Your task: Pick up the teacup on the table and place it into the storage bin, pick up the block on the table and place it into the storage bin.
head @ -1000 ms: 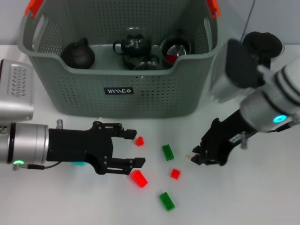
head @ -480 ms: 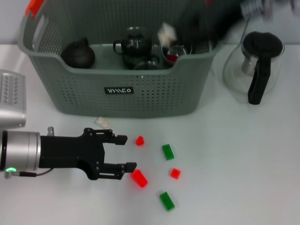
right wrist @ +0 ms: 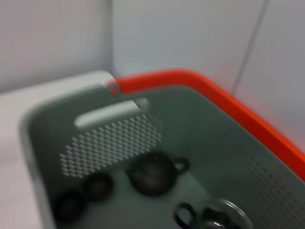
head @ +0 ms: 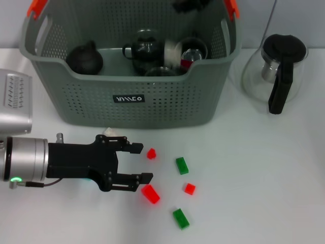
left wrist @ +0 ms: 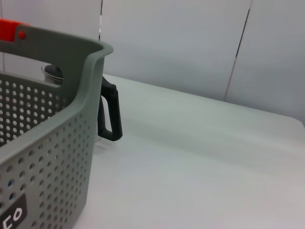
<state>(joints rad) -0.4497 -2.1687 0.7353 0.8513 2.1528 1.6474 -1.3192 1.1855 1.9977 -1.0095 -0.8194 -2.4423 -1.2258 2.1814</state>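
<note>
The grey storage bin [head: 127, 99] stands at the back of the table, and its wall [left wrist: 47, 143] fills the near side of the left wrist view. Inside it lie dark teapots [head: 144, 47], a dark teacup [head: 192, 51] and a cream block [head: 172, 51]. My right gripper [head: 190, 5] hangs open above the bin's back, looking down into the bin's interior [right wrist: 119, 143]. My left gripper [head: 138, 163] stands open low over the table, its fingers either side of empty space just left of a small red block [head: 151, 153] and a larger red block [head: 150, 193].
Two green blocks [head: 182, 165] [head: 180, 218], another red block [head: 189, 188] and a pale piece [head: 109, 132] lie on the white table. A glass carafe [head: 277, 71] with a black handle [left wrist: 109, 114] stands right of the bin. A silver part of my left arm shows far left.
My right arm rose from the table's right side to above the bin carrying a cream block, which now lies inside. My left gripper shifted slightly right.
</note>
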